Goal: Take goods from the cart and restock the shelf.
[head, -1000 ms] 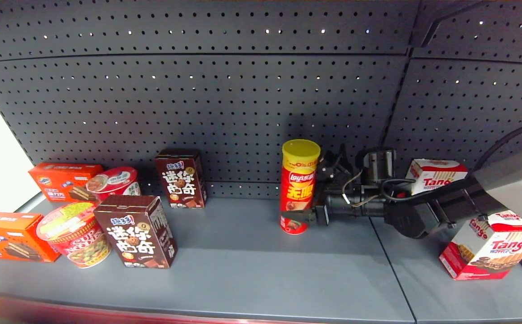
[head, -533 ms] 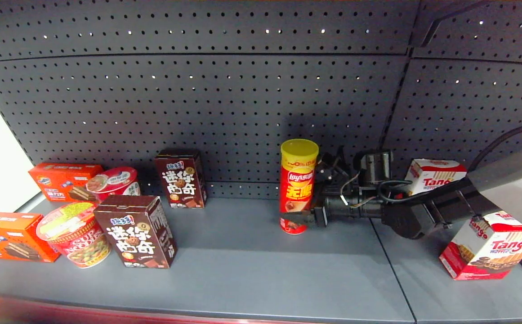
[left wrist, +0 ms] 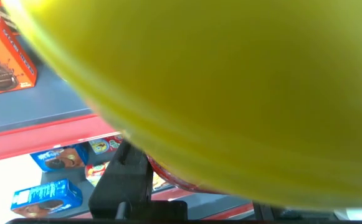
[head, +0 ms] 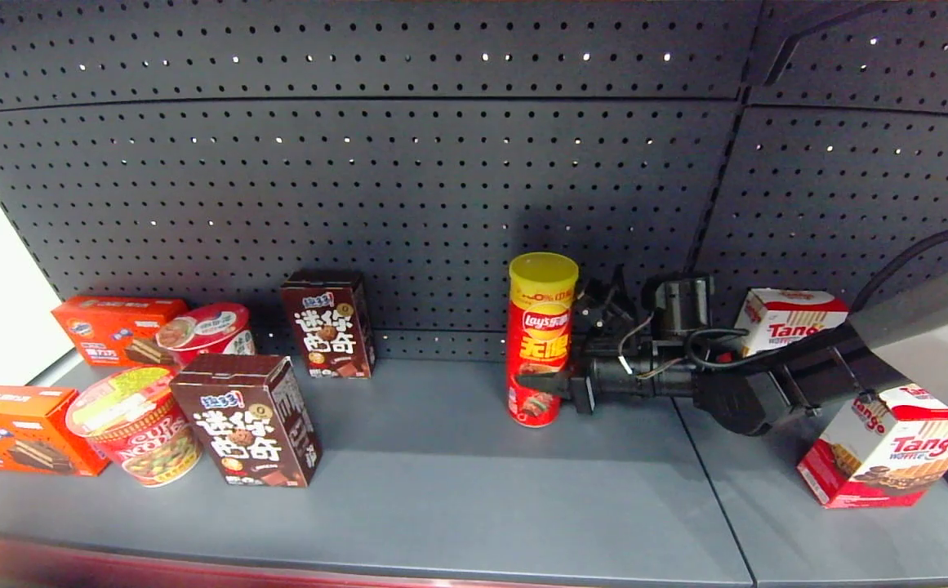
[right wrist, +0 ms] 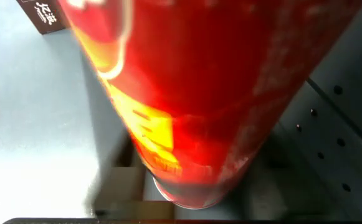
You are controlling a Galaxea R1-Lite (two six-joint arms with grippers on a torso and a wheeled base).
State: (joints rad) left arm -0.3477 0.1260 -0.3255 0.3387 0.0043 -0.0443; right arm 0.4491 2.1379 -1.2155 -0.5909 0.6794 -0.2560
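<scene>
Right now the can (head: 541,322) is standing upright on the shelf (head: 457,490), just right of centre in the head view. Its yellow lid is facing up and its base is resting on the grey board, close to the pegboard (head: 359,204). The right gripper (head: 540,382) is sitting level against the can's lower half, with its arm stretching in from the right edge. Whether it is squeezing the can or sitting slack around it, I cannot tell. In the right wrist view the can's red side is looming large, with the shelf board beneath it.

The left gripper (left wrist: 137,193) is clamping the other can (left wrist: 230,93). That can's yellow lid is crowding the left wrist view, and the can is hanging in the air above a red shelf edge and blue packets (left wrist: 47,196) at the lower left.

At the left of the head view, brown boxes (head: 247,416) (head: 331,322), noodle cups (head: 135,425) (head: 208,331) and orange boxes (head: 12,426) (head: 118,327) are sitting in a cluster. At the right, wafer boxes (head: 792,318) (head: 890,445) are sitting, one behind the arm and one near the lower right corner.
</scene>
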